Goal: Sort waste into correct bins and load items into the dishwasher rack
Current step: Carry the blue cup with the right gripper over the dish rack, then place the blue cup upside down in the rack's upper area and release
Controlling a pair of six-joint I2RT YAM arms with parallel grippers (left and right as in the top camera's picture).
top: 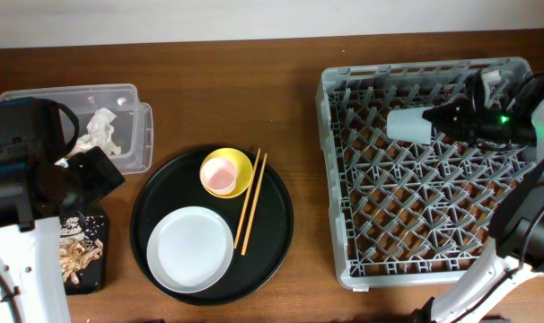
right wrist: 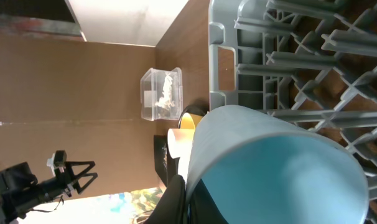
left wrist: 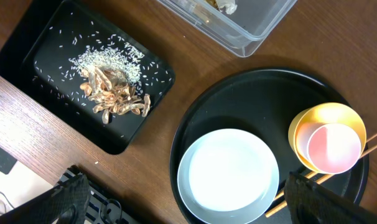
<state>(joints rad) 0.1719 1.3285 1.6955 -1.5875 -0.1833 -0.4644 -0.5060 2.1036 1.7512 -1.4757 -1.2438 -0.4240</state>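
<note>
Over rack point(top: 331, 179), right gripper point(top: 436, 119) clamps cup point(top: 405, 126) (sideways).

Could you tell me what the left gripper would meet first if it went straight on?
Most likely the plate on the round tray, which lies ahead of the open left gripper; depth is hard to judge.

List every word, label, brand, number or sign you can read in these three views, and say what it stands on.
No text can be read in any view.
The dishwasher rack, clear tub, small black tray, round black tray, plate, yellow bowl, pink cup and light-blue cup show plain surfaces without print.
A colourful patch at the bottom of the right wrist view is too blurred to read.
</note>
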